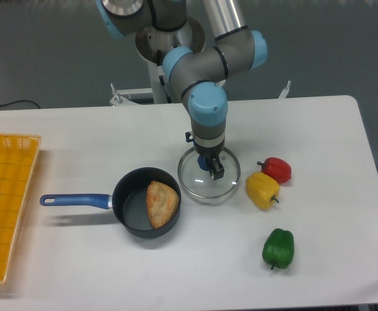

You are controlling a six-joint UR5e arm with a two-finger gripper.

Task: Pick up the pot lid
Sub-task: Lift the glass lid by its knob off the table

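You can see brown food [160, 203] in a black pan [132, 202] with a blue handle [76, 201], a yellow box [13, 175], a red pepper [277, 170] beside a yellow pepper [262, 190], and a green pepper [279, 249].
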